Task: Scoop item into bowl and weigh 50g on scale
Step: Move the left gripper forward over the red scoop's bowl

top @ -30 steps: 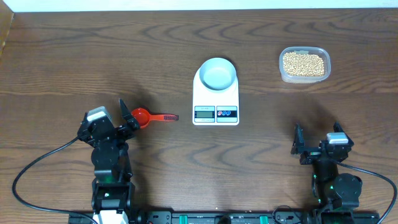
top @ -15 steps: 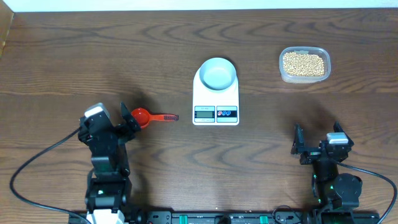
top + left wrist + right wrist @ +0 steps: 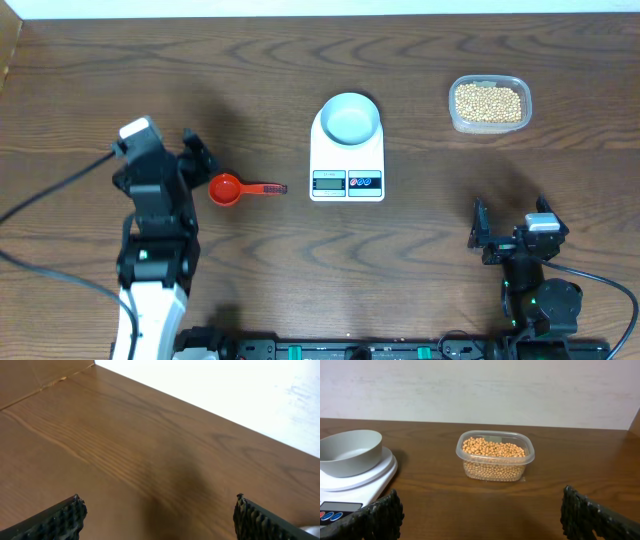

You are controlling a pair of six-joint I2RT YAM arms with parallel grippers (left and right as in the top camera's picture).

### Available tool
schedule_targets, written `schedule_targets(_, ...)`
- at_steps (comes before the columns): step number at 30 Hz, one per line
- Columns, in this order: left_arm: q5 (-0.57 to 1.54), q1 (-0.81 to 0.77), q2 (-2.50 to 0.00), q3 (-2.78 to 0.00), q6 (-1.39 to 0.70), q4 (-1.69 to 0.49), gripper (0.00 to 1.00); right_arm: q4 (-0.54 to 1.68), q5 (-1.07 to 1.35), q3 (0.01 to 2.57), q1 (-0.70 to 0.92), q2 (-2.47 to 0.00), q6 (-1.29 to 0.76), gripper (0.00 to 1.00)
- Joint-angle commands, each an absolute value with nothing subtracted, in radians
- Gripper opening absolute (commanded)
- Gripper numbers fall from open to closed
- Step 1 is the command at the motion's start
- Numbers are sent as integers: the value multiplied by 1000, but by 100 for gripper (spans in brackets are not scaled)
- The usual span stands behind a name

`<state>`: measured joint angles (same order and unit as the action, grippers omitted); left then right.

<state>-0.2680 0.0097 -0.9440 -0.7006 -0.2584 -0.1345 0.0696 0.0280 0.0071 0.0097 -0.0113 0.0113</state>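
Observation:
The tan-yellow beans (image 3: 488, 102) fill a clear plastic tub at the back right, and they show again as beans (image 3: 493, 448) straight ahead in the right wrist view. The pale bowl (image 3: 350, 118) stands on the white scale (image 3: 347, 165) at the table's middle; both bowl (image 3: 347, 450) and scale (image 3: 357, 491) sit at the left of the right wrist view. My left gripper (image 3: 197, 152) is open, just left of a red scoop (image 3: 228, 188). In its own view the left gripper (image 3: 160, 512) has only bare wood between its fingers. My right gripper (image 3: 510, 218) stands open near the front right, well short of the tub, as right gripper (image 3: 480, 507) shows.
The red scoop's handle (image 3: 268, 187) points right towards the scale. The clear tub (image 3: 529, 456) has a raised rim. A white wall edge (image 3: 240, 390) runs behind the table's far side. Cables trail from both grippers out to the arms' outer sides.
My left arm has lifted and swung back and to the left, away from the red scoop, which lies where it was. The right arm has not moved.

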Motion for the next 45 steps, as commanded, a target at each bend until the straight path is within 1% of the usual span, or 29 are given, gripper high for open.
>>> schedule_targets(1, -281, 17, -1050, -814, -268, -134, 96, 73, 32, 6, 14, -7, 20, 99)
schedule_targets(6, -266, 17, -1113, -872, -272, -140, 96, 72, 32, 6, 14, -7, 20, 99)
schedule_targets(11, -261, 17, -1122, -919, -298, -241, 96, 73, 32, 6, 14, -7, 20, 99)
schedule_targets(16, -166, 17, -1122, -919, -298, -239, 96, 73, 32, 6, 14, -7, 20, 99)
schedule_targets(45, -169, 17, -1122, -918, -328, -239, 96, 73, 32, 6, 14, -7, 20, 99)
